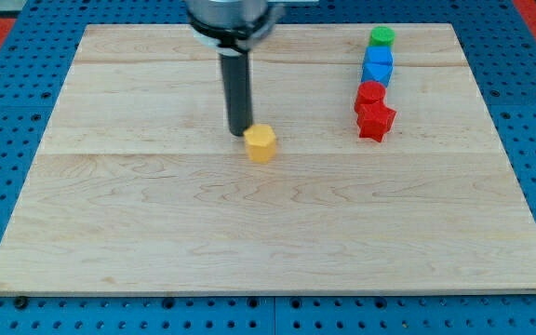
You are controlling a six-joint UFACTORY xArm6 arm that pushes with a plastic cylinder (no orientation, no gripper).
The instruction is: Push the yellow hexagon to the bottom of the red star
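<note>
The yellow hexagon (261, 143) lies near the middle of the wooden board, a little above centre. My tip (240, 131) is right at the hexagon's upper left edge, touching or nearly touching it. The red star (376, 121) lies to the view's right, at the lower end of a column of blocks, well apart from the hexagon.
Above the red star, in one column toward the view's top: a red block (370, 95), two blue blocks (376, 74) (378, 58), and a green block (381, 37). The wooden board (156, 233) rests on a blue perforated base.
</note>
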